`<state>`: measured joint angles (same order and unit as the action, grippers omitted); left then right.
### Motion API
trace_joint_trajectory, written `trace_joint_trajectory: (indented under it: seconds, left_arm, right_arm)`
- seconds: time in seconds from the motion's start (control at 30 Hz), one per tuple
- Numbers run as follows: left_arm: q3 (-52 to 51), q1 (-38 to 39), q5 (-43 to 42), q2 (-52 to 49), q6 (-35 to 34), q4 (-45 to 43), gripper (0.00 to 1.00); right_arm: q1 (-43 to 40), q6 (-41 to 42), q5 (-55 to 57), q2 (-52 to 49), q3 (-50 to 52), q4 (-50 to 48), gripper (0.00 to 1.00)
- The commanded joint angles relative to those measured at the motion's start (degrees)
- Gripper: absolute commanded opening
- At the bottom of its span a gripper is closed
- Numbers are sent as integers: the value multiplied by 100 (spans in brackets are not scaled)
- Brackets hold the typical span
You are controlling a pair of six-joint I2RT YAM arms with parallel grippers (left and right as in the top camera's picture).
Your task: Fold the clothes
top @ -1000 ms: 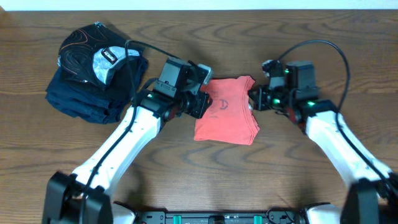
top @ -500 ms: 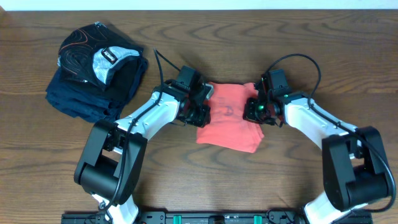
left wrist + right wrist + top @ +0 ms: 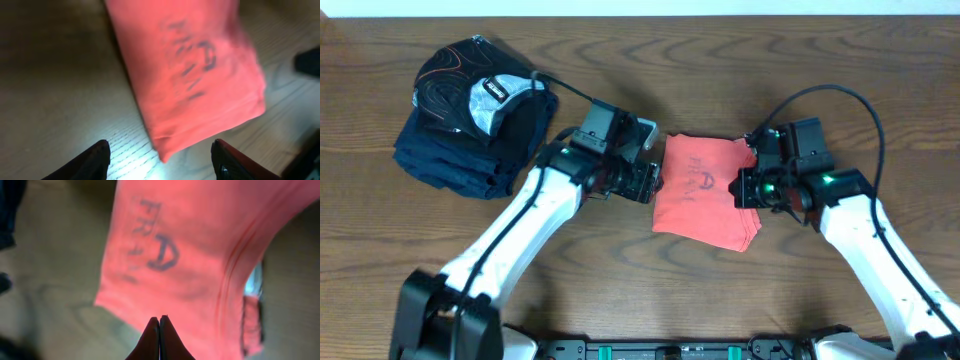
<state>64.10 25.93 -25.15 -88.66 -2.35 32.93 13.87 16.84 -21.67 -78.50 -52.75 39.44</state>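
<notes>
1. Coral-red T-shirt (image 3: 705, 192) lies folded into a compact rectangle at frame centre, between both grippers.
2. Left gripper (image 3: 646, 183) sits at its left edge with jaws wide apart, holding nothing.
3. Right gripper (image 3: 744, 190) sits at the right edge with jaws pressed together; I can't tell if cloth is pinched.
4. My call: the fold is nearly done. I'd square the edges and lift straight up without snagging layers.

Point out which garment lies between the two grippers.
The folded coral-red T-shirt with dark lettering. The navy garment pile, topped by a grey-white patterned piece, sits apart at the far left.
</notes>
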Motion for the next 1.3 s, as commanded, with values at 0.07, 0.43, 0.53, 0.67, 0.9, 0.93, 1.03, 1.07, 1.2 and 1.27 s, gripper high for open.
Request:
trace_joint_trajectory:
  seconds: [0.07,0.43,0.53,0.67,0.9,0.93,1.03,1.07,1.2,1.27]
  left_arm:
    - [-9,-26,31,31,7,-42,67]
    - [-9,-26,26,33,-267,39,67]
    - [-9,-26,28,33,-264,22,67]
    - [-9,-26,28,31,-264,-24,69]
    - [-11,-24,33,-37,-251,-179,79]
    - [-11,-24,31,-94,-184,-212,79]
    - [-11,-24,31,-376,17,-350,79]
    - [-11,-24,31,-533,44,-463,79]
    - [-11,-24,-2,-1235,37,-1255,79]
    - [-11,-24,-214,-1576,22,-1720,79]
  right_arm:
    - [258,1637,575,-267,382,48,1]
    - [-540,2861,2522,-1300,1095,-374,1]
    - [-1062,2846,2911,-1325,1093,-968,1]
    - [-1591,1895,2629,-1325,1086,-2638,0]
    - [-1836,319,684,-935,553,-3265,4]
    - [-1834,297,341,-796,463,-3069,6]
    - [-1790,225,-785,-422,369,-2618,9]
    - [-1753,286,-1043,-321,369,-2400,9]
    - [-1572,654,-988,-229,378,-1252,3]
    - [-1471,861,-745,-297,407,-820,1]
